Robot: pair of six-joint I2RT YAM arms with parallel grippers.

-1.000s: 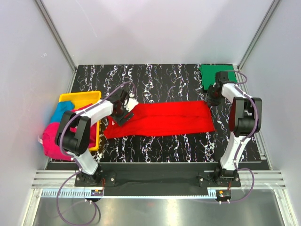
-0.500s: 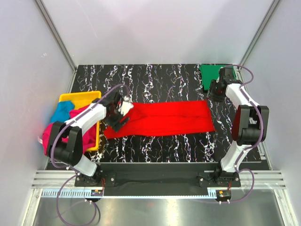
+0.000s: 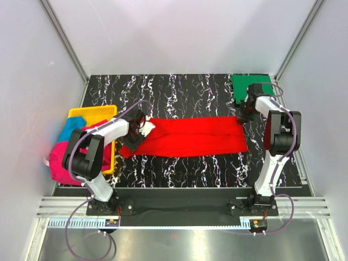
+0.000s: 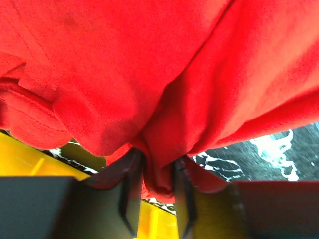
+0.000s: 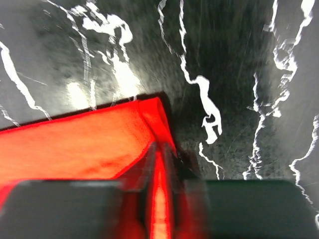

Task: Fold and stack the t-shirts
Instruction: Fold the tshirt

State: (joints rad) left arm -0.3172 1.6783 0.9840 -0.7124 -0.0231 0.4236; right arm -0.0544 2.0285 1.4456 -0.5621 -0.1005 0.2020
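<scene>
red t-shirt: I see it lying as a long band across the middle of the top view, flat on the black marbled surface.
left end effector: narrow, pinching a bunch of red cloth at the band's left end, beside the yellow tray.
right end effector: narrow, clamped on the band's upper right corner.
dark green t-shirt: folded, upper right of the surface.
magenta t-shirt: heaped over the tray's left edge.
turquoise t-shirt: in the tray, above the magenta.

left gripper pinching bunched red t-shirt, yellow tray below
</scene>
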